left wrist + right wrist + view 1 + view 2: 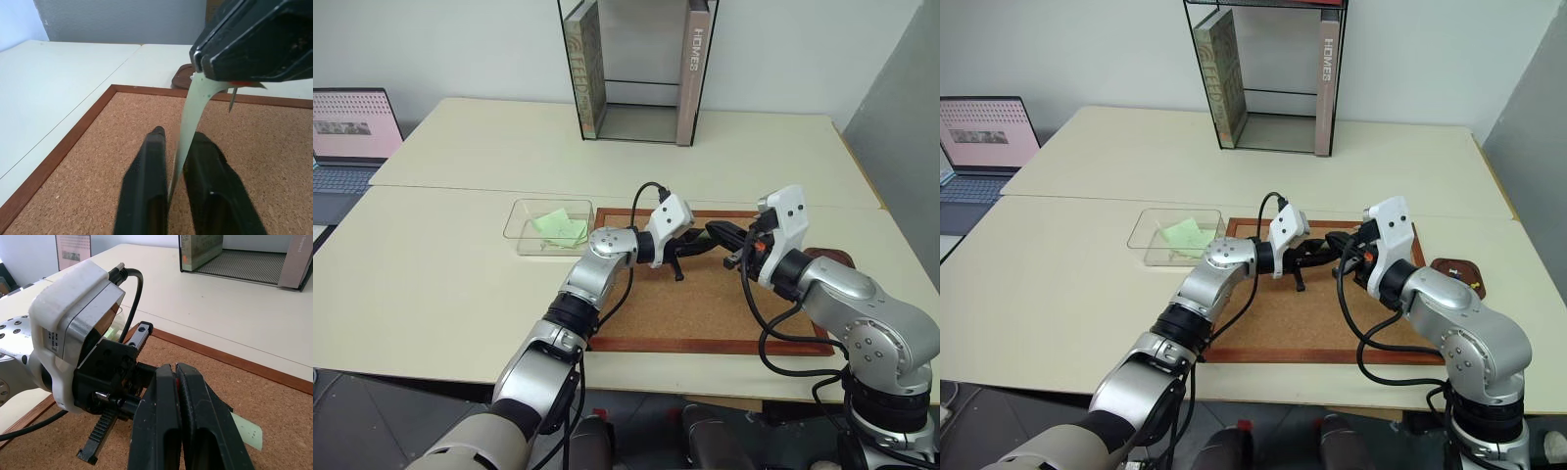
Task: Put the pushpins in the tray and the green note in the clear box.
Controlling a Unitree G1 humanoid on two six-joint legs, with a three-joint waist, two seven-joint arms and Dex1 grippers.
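Over the middle of the corkboard point(705, 304) the two hands meet, with the green note point(188, 127) passing between them. In the left wrist view the note is seen edge-on as a thin pale slip, its long axis running from the left hand's black fingers point(146, 191) up to the right hand point(259, 41); its upper end is caught under the right hand's tips and its lower end sits in the narrow gap between the left fingers. The left hand point(680, 257) is closing onto that slip, its fingers nearly together with the paper not yet pinched between them. The right hand point(175, 382) is fully closed, finger against finger, and a corner of the mint paper point(247, 433) sticks out beside it above the cork. A red pushpin point(234, 93) hangs from the right hand's tips, point towards the board. The clear box point(524, 220) stands on the table point(431, 284) just off the board's left edge and has lime-green paper point(560, 228) in it. The tray point(1457, 274) lies on the table beside the board's right edge, with small coloured pins point(1475, 284) in it.
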